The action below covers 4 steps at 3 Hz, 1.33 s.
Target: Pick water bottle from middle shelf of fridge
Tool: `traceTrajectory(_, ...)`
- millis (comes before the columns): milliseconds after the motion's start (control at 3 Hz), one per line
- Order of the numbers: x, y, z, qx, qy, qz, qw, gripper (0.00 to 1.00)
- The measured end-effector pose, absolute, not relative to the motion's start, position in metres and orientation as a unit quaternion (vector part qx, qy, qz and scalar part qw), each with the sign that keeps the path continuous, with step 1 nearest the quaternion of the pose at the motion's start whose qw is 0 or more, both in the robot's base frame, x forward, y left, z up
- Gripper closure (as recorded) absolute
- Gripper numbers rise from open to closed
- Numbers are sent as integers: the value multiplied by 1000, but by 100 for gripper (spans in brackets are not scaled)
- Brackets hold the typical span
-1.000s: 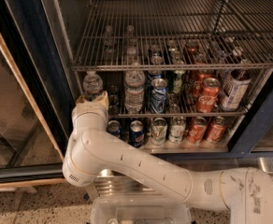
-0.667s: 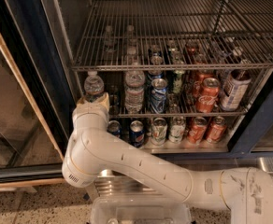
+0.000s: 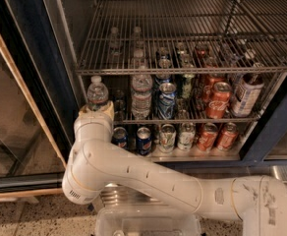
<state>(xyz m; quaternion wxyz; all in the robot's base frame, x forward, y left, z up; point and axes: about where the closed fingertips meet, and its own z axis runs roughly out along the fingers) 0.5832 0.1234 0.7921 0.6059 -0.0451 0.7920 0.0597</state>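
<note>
A clear ribbed water bottle (image 3: 97,94) with a white cap stands at the front left end of the middle shelf (image 3: 192,120), a wire rack in the fridge (image 3: 28,63). My gripper (image 3: 96,113) is at the base of this bottle, reaching in from below on the white arm (image 3: 133,173). The bottle's lower part is hidden behind the gripper. A second, larger water bottle (image 3: 141,96) stands to its right on the same rack.
Soda cans (image 3: 217,100) and a white-labelled bottle (image 3: 244,93) fill the rest of the middle shelf. More cans (image 3: 185,135) stand on the fridge floor below. The upper wire rack (image 3: 183,70) is close above. The open glass door (image 3: 8,132) is at left. A clear bin (image 3: 148,223) sits below.
</note>
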Motion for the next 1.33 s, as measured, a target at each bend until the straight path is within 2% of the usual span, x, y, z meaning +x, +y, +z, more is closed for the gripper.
traceTrajectory(1333,572,128,791,-53,787,72,611,100)
